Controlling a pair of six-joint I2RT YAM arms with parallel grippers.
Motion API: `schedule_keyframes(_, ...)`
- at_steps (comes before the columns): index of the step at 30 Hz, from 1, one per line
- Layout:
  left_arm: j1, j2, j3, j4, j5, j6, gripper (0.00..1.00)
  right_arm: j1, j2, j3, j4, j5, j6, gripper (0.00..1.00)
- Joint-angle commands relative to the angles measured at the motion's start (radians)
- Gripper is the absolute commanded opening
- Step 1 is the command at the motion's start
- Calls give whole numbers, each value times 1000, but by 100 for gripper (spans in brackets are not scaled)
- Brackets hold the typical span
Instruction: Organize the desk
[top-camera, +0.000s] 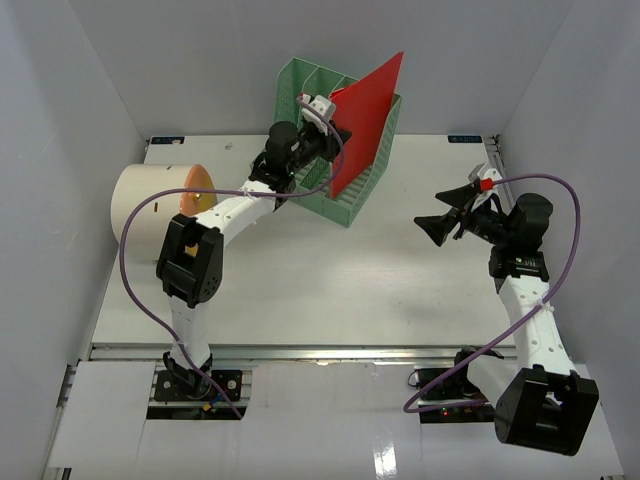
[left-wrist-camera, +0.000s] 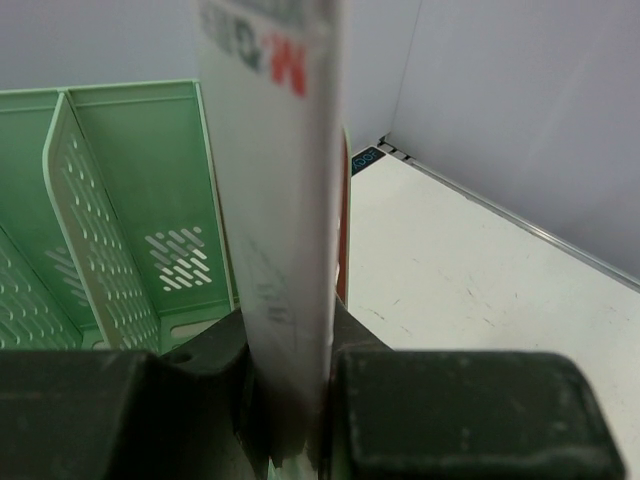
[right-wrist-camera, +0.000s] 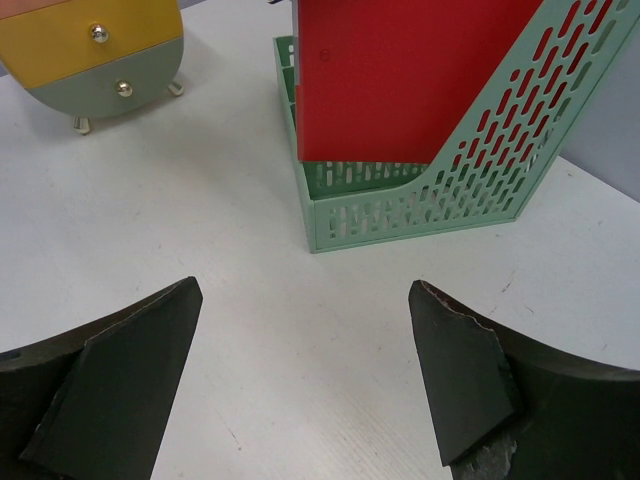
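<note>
Left gripper (top-camera: 318, 120) is clamping the red folder (top-camera: 368, 120) by its near edge, long axis leaning up-right in the right-end slot of the green file rack (top-camera: 300, 85) at the desk's (top-camera: 330, 290) far side, while right gripper (top-camera: 440, 226) is hanging wide open, well apart.

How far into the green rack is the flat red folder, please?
Partly: the flat red folder pokes above the green slotted plastic rack, lower edge inside, left pincer gripping.
</note>
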Motion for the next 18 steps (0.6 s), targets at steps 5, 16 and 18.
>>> schedule_keyframes(5, -3, 23, 41, 61, 26, 27, 0, -11, -17, -15, 44, -14, 9, 90)
schedule_keyframes(16, -2, 15, -26, 66, 49, 40, 0, -16, -18, -20, 52, -15, 13, 91)
schedule_keyframes(18, -3, 9, -49, 71, 59, 34, 0, -17, -17, -22, 54, -16, 15, 90)
